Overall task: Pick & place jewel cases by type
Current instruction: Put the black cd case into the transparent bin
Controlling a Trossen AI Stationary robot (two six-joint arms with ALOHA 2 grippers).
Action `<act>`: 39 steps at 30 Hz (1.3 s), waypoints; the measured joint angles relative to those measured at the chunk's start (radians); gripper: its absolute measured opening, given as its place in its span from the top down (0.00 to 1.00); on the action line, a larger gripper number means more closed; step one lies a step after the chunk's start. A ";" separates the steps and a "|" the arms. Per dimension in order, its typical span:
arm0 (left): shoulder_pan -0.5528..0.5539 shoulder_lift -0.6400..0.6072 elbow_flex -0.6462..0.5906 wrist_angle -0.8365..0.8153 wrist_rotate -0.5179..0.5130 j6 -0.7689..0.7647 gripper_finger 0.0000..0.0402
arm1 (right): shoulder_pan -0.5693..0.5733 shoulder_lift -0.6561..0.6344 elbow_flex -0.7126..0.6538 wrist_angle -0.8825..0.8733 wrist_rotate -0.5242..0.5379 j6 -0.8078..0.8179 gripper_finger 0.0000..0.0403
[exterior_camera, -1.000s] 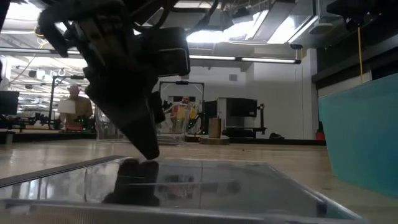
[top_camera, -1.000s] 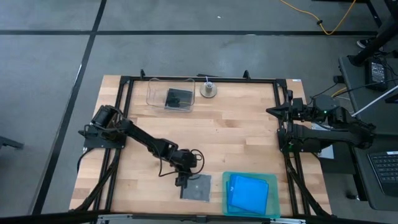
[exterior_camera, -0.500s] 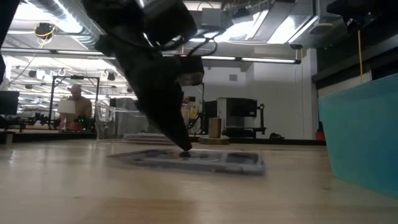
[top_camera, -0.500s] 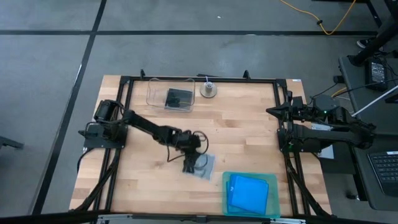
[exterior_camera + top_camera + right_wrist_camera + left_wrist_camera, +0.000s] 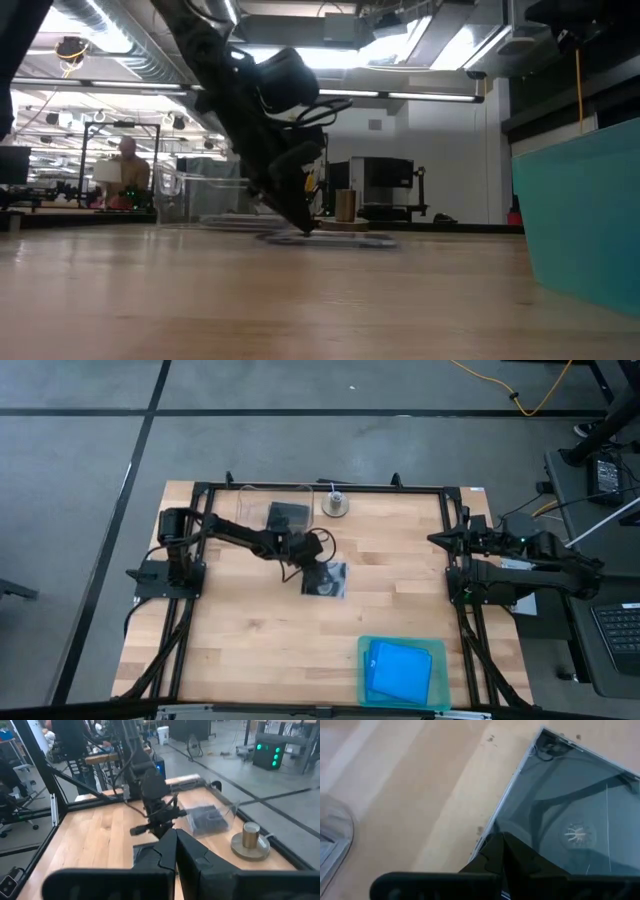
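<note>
Moved up the desk point(image 5: 400, 600) since the earlier frame, the left gripper point(image 5: 308, 570) now rests its closed fingers on the edge of the grey-black jewel case point(image 5: 327, 579), just beside the clear tub point(image 5: 250, 510). Right gripper point(image 5: 437, 538): fingers pressed together, parked at the desk's right edge.

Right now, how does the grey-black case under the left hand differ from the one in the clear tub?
The grey-black case on the table lies on bare wood, while the case in the tub sits inside the clear tub. The left hand is at the table case's edge; nothing touches the tub case. Both cases lie nearly square to the table edges. Both are dark squares lying flat.
</note>
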 joint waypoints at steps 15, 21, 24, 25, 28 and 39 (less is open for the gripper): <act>-0.058 -0.205 0.111 -0.059 -0.065 -0.054 1.00 | 0.000 0.130 -0.201 0.096 0.008 0.155 0.99; -0.104 -0.280 0.136 -0.151 -0.147 -0.335 0.99 | 0.000 0.312 -0.233 0.113 0.002 0.070 0.98; -0.125 -0.298 0.137 -0.266 -0.173 -0.543 1.00 | 0.000 0.430 -0.233 0.163 -0.047 0.018 0.99; -0.134 -0.298 0.137 -0.315 -0.178 -0.606 1.00 | 0.000 0.469 -0.232 0.175 -0.070 0.002 0.99; -0.169 -0.291 0.137 -0.460 -0.209 -0.765 0.99 | 0.000 0.590 -0.227 0.235 -0.112 -0.013 0.99; -0.241 -0.278 0.120 -0.624 -0.283 -0.942 0.96 | -0.003 0.956 -0.226 0.478 -0.130 -0.029 0.99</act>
